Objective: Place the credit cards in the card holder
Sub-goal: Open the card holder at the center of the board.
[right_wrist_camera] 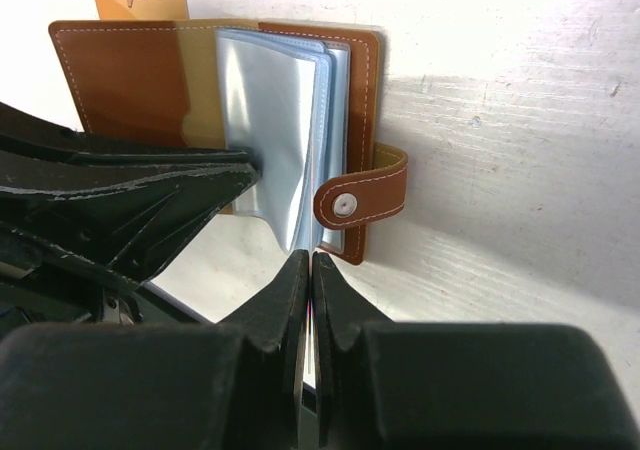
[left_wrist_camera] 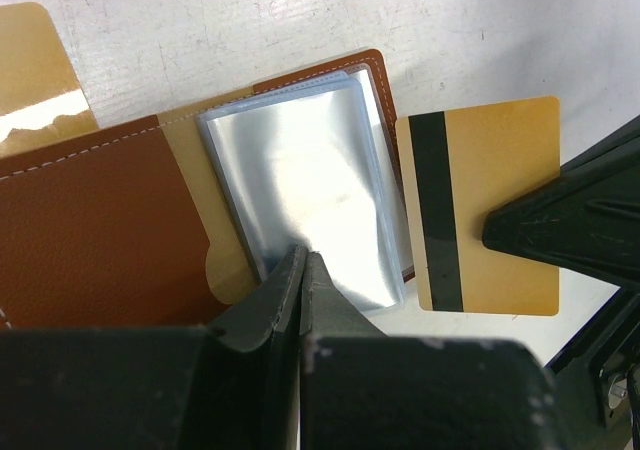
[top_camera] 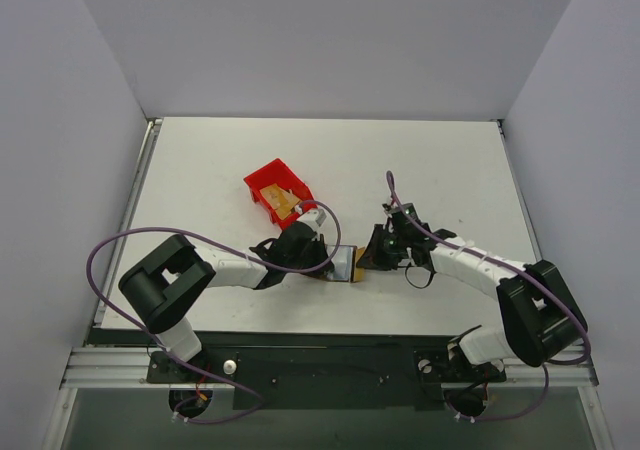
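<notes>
Right gripper [right_wrist_camera: 308,270] pinches a gold-tan, dark-striped credit card [left_wrist_camera: 500,170] just beside the open brown leather card holder [left_wrist_camera: 100,230]. Should the closed left gripper [left_wrist_camera: 303,270] slip off the clear sleeves [left_wrist_camera: 300,180], the card may snag.

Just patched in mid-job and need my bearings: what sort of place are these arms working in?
Probably a lab test cell, not a home or shop: a white table boxed in by plain grey walls, with both arms mounted on a metal rail at its near edge.
</notes>
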Controlling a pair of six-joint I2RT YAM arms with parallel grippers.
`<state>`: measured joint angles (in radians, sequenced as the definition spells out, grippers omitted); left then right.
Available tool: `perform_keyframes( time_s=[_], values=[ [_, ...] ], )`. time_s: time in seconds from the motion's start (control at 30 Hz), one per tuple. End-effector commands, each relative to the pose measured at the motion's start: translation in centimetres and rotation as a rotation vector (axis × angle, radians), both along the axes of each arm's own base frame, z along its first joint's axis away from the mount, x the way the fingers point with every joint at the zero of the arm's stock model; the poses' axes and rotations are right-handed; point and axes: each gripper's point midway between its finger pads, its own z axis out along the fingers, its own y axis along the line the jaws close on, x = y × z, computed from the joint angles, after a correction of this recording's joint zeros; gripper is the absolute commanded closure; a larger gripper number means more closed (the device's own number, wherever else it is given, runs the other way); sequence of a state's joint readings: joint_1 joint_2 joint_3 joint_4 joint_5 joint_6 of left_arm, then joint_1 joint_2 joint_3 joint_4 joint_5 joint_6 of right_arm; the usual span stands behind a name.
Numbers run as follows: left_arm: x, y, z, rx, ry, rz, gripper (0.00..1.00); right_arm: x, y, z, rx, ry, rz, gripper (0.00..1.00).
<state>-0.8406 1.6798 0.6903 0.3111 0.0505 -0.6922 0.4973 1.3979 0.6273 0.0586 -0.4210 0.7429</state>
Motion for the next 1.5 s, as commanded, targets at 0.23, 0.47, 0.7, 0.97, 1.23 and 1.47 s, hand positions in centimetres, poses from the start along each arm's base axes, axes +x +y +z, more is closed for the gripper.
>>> perform_keyframes(
  time_s=[0.23, 0.47, 0.7, 0.97, 1.23, 1.47],
  values=[
    [-1.3, 3.1, -3.7, 0.140, 0.070, 0.026, 1.00, 0.4, 0.2, 0.7, 0.037, -0.005, -0.012, 1.00],
    [-1.3, 3.1, -3.7, 0.143, 0.069, 0.026, 1.00, 0.4, 0.5, -0.1, 0.044, 0.014, -0.018, 1.00],
    [-1.3, 3.1, -3.7, 0.140, 0.070, 0.026, 1.00, 0.4, 0.1, -0.7, 0.018, 0.027, -0.027, 1.00],
    [-1.2, 3.0, -3.7, 0.143, 0.069, 0.024, 1.00, 0.4, -0.4, -0.8, -0.010, 0.020, -0.031, 1.00],
    [-1.1, 2.9, -3.6, 0.142, 0.068, 0.024, 1.00, 0.3, -0.4, -0.9, -0.011, 0.024, -0.029, 1.00],
    [-1.1, 2.9, -3.6, 0.140, 0.067, 0.024, 1.00, 0.4, -0.2, -0.9, -0.006, 0.030, -0.021, 1.00]
  ],
)
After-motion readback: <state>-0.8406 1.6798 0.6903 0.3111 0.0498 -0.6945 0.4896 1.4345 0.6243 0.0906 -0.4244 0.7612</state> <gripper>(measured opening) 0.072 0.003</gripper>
